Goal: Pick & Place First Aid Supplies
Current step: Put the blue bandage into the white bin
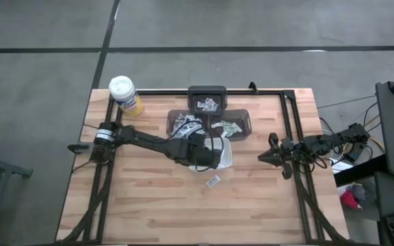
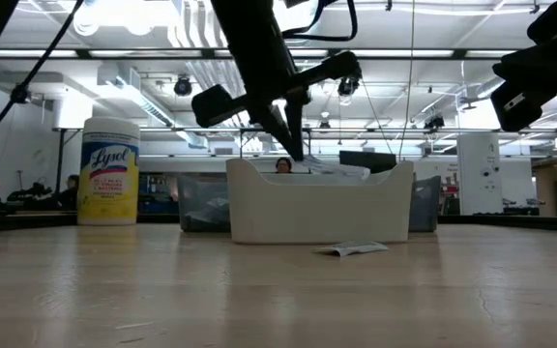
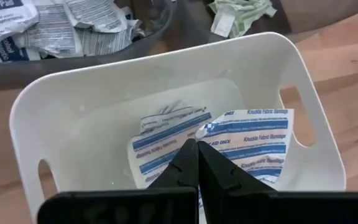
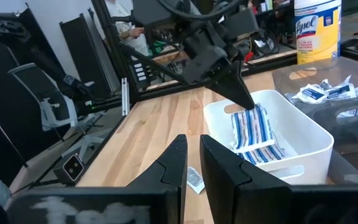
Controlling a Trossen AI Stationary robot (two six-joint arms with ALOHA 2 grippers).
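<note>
Wooden counter [image 1: 149,198]: left tool [image 3: 197,163] pinching blue-striped packets [image 3: 241,140] upright over white tray [image 3: 166,68]; one stray packet [image 1: 213,181] beside tray.

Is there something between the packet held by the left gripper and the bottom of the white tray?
Yes, another packet. The left gripper is shut on a blue-striped packet that hangs inside the white tray, over another striped packet already lying on the tray's floor. The right gripper waits at the table's right side.

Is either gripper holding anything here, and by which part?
The left gripper pinches a blue-striped bandage packet by its top edge over the white tray. The right gripper holds nothing.
</note>
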